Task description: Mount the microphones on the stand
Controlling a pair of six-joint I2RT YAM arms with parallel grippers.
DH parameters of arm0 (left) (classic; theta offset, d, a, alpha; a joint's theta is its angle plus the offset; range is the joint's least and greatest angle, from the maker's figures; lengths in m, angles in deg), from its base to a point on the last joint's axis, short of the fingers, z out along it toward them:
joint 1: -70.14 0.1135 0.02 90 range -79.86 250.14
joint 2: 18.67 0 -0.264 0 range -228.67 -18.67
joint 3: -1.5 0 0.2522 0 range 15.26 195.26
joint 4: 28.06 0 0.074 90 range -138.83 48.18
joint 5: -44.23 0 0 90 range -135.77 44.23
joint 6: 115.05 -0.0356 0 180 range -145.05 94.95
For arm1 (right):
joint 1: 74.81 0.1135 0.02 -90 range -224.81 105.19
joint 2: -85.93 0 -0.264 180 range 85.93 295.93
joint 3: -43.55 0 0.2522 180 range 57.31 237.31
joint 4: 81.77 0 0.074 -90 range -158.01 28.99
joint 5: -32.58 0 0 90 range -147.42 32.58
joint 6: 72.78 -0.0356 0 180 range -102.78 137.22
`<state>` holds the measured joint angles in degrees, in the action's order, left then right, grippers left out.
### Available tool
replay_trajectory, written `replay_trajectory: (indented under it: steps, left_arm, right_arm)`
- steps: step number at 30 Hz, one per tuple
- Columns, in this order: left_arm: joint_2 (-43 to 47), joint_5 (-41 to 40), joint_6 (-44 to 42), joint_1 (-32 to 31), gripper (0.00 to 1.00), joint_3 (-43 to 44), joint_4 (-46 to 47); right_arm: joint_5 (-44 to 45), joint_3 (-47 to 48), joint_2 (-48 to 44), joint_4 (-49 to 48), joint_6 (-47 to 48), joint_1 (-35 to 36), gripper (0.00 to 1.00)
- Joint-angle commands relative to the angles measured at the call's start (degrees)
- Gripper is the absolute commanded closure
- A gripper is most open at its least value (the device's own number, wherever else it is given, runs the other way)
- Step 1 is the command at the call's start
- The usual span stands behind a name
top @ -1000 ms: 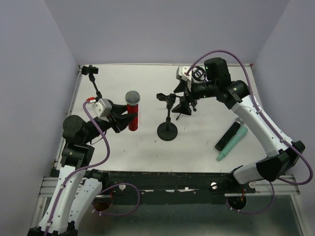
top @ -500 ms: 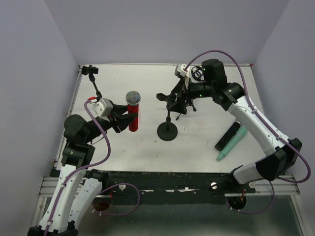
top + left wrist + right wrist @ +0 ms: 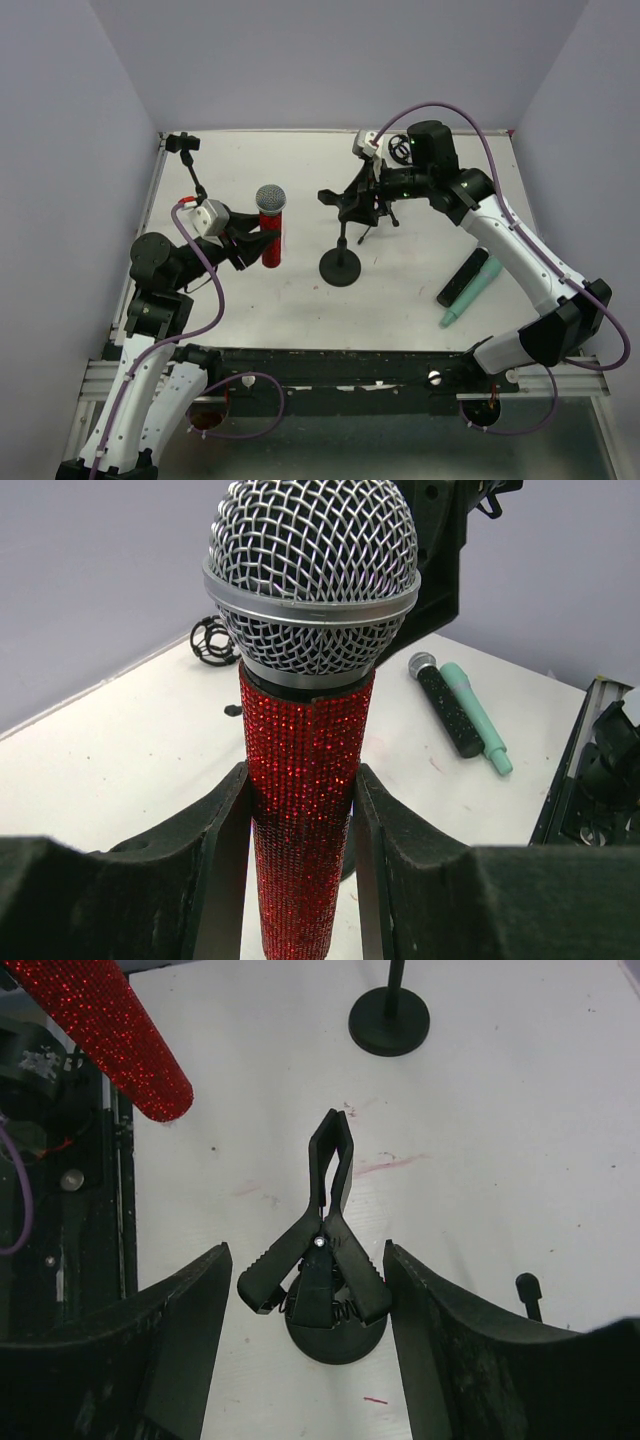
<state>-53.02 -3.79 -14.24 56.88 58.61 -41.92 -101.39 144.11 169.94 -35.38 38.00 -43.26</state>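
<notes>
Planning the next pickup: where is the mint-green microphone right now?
In the top view, the mint-green microphone lies flat on the right side, beside the black microphone, well right of the stand base.

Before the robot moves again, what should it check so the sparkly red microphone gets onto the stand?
1. Left gripper holding the red microphone: ok, a finger on each side, mic upright.
2. Right gripper open around the stand's clip: ok, not touching it.
3. Clip squeezed open: not ok, its tips look shut.
4. Red microphone at the clip: not ok, it is off to one side.
5. Black microphone and green microphone out of the way: ok, lying far right.
</notes>
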Motion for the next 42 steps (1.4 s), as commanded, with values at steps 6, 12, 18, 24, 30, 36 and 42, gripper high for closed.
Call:
replay_trajectory:
  steps: [6, 12, 18, 24, 30, 36, 42]
  left_arm:
    - [-2.9, -0.1, 1.8, -0.2, 1.00, 2.3, 6.0]
    - [-11.3, 0.7, 2.3, -0.2, 1.00, 7.3, 9.9]
    - [-20.1, -0.6, -1.3, -0.3, 1.00, 12.3, 11.5]
    - [-27.7, 1.5, 2.4, -0.7, 1.00, 15.3, 20.7]
    - [-32.1, 1.4, 4.5, -3.5, 1.00, 16.9, 24.3]
    - [-32.7, 2.0, 4.7, -5.8, 1.00, 15.4, 25.0]
    - [-31.7, 3.0, 7.1, -6.3, 1.00, 11.4, 28.0]
  right_arm:
    - [-0.2, -1.9, -0.2, -0.4, 3.0, 0.4, 0.62]
    - [-0.1, -2.3, -0.6, -0.5, 3.7, 0.4, 0.72]
    - [-0.8, -3.0, -1.0, -0.2, 4.4, 0.4, 0.74]
    - [-1.4, -2.8, -1.1, 0.2, 4.6, 0.4, 0.75]
    - [-1.9, -3.0, -1.0, 0.1, 4.5, 0.4, 0.75]
    - [-1.3, -3.0, -1.3, 0.1, 4.4, 0.4, 0.75]
    - [-1.1, -3.5, -1.5, -0.2, 4.2, 0.4, 0.76]
